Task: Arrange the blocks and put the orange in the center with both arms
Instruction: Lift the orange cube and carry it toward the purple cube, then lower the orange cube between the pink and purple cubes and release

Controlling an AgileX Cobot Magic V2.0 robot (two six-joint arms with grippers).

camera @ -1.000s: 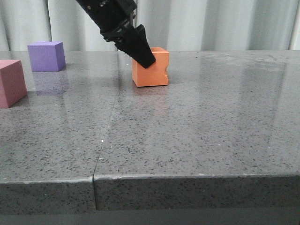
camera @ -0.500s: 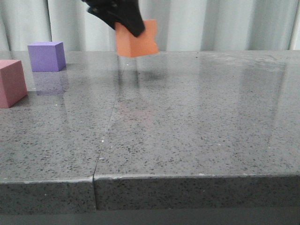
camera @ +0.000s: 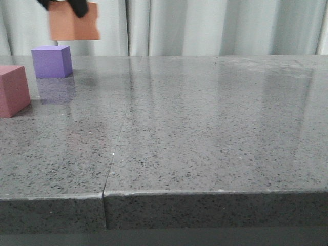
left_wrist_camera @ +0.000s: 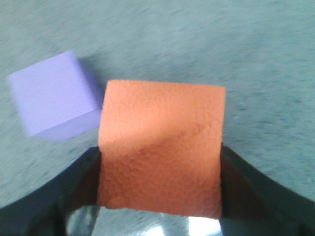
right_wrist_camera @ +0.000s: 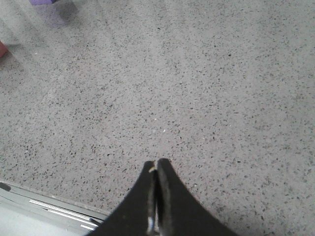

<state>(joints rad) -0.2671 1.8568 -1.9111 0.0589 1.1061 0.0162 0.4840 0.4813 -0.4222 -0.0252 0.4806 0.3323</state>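
Orange block (camera: 74, 23) hangs in the air at the far left of the scene, clamped between the two dark fingers (left_wrist_camera: 81, 182) of the left end effector (left_wrist_camera: 160, 189), well above the grey speckled worktop (camera: 205, 128). In the wrist view the fingers press on its two opposite side faces, low on the block, so most of it sticks out beyond the grip.

Purple block (camera: 50, 61) sits on the worktop at the far left, almost under the carried block and a little left of it. Pink-red block (camera: 13, 89) sits nearer, at the left edge of the front view and partly cut off by it. The two are apart, with a gap between them.

My judgement of the risks: the blocks look soft and foam-like, and a hold that shallow could let the orange block twist or slip out during a quick swing. Coming down this close to the purple block, a corner could catch its top or shove it out of line. If the gap between purple and pink-red is the intended centre, it may be tight, and a tilted block could nudge both neighbours.

Right end effector (right_wrist_camera: 156, 196) hovers over bare worktop nearer the front edge, its fingers pressed together and holding nothing.

No containers show in any view; everything stands directly on the worktop.
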